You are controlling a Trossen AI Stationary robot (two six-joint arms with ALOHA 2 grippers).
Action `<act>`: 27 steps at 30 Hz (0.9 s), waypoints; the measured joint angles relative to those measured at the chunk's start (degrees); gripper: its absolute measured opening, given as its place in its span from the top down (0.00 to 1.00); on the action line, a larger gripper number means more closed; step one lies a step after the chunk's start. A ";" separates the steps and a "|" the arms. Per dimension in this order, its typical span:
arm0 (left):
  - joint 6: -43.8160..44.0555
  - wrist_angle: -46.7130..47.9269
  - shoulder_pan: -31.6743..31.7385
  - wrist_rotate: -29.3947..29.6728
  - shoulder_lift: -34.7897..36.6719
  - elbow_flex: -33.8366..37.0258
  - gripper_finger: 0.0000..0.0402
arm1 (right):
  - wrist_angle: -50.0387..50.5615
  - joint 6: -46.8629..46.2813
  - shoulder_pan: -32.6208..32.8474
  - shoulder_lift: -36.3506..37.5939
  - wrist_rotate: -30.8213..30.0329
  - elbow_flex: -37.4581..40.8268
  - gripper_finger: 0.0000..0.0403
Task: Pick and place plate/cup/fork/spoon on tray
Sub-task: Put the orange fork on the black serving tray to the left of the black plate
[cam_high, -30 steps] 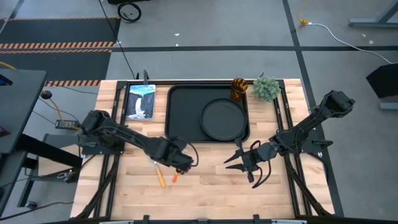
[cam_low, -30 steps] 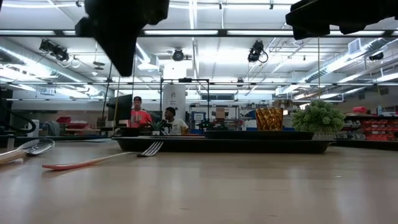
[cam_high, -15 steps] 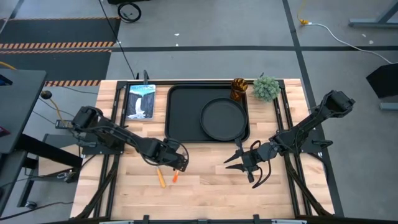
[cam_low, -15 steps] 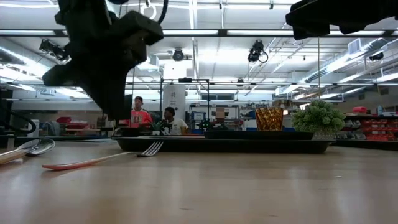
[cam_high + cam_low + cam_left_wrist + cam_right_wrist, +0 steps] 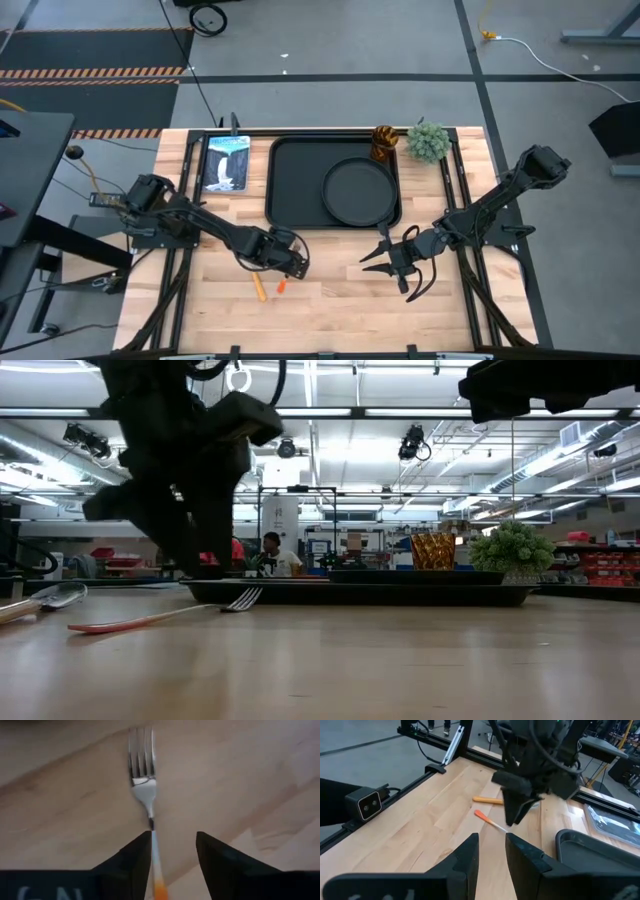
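Observation:
The fork (image 5: 142, 770) lies flat on the wooden table near the tray's near left corner, and its red-orange handle (image 5: 282, 287) points to the near edge. My left gripper (image 5: 290, 265) is open low over it, one finger on each side of the handle (image 5: 154, 845), touching nothing. The spoon (image 5: 259, 288) lies just left of the fork. The round black plate (image 5: 358, 192) lies in the right half of the black tray (image 5: 290, 180). The amber cup (image 5: 385, 142) stands in the tray's far right corner. My right gripper (image 5: 372, 258) is open and empty, near the tray's near right corner.
A green plant (image 5: 428, 140) stands right of the cup at the far edge. A blue-white picture card (image 5: 225, 162) lies left of the tray. Bare wood runs along the near edge between the two grippers. People stand in the room far behind the table (image 5: 225, 548).
My left gripper has come down from high above the table to just over the fork, shifting a little toward the near edge. The fork and spoon have stayed where they were.

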State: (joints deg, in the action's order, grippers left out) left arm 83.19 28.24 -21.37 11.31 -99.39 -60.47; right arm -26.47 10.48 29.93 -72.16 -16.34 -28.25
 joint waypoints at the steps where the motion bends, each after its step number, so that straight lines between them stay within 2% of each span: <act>1: 0.01 -0.02 0.00 -0.09 -0.22 0.02 0.59 | -0.15 0.00 0.00 0.00 0.00 0.00 0.75; 4: -0.23 1.12 0.00 -0.49 -2.17 -2.28 0.60 | -0.43 0.00 0.00 0.00 -0.02 0.00 0.75; 12: -1.14 13.03 -0.07 -0.05 -8.39 -11.56 0.63 | -0.99 0.02 0.00 -0.33 0.00 0.07 0.75; 18: -1.16 14.05 0.00 -2.59 -11.67 -12.28 0.64 | -1.11 -0.11 0.00 -1.57 0.61 0.04 0.75; 27: -1.72 13.58 0.19 -3.02 -12.27 -12.26 0.64 | -1.80 0.17 0.00 -2.75 1.05 0.02 0.75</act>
State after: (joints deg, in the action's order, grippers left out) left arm 81.47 41.82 -21.18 8.30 -111.66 -72.73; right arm -28.28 10.66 29.93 -74.91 -15.29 -28.23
